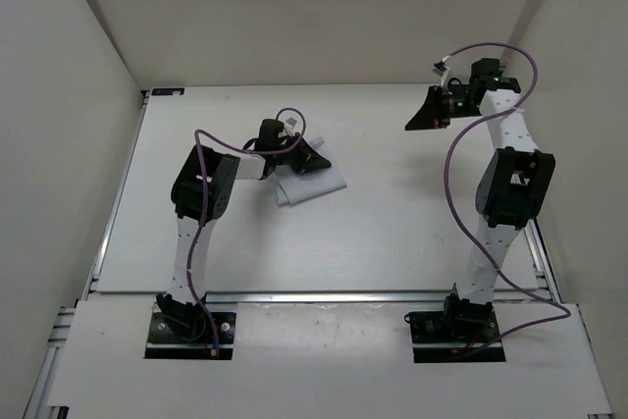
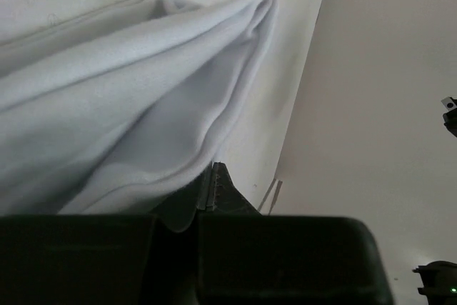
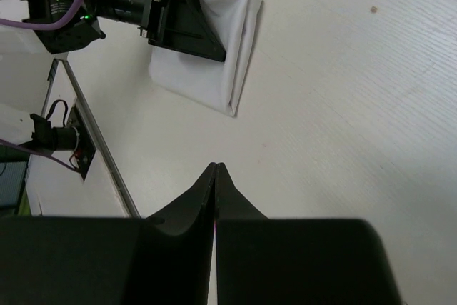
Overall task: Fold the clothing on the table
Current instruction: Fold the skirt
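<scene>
Nearest the viewer, a metal rail (image 1: 324, 294) runs along the near edge of the bench (image 1: 392, 242), with both arm bases set outside it. Past the rail, a broad stretch of bench surface leads up to the clothing (image 1: 322, 185). The clothing lies as a small folded packet left of centre, well apart from every edge. The left tool (image 1: 316, 159) reaches in from the left over the packet's far side. Its jaws are closed on a raised fold of the fabric, which in the left wrist view bulges up and away from the tips. The packet's near and right edges lie flat and free on the bench.

To the right of the clothing, wide bench surface runs to the right rail. Farther back, the right tool (image 1: 424, 117) hangs above the far right corner, well apart from the clothing. Its jaws are pressed together with nothing between them. White walls (image 1: 324, 17) stand close around the left, far and right edges.
</scene>
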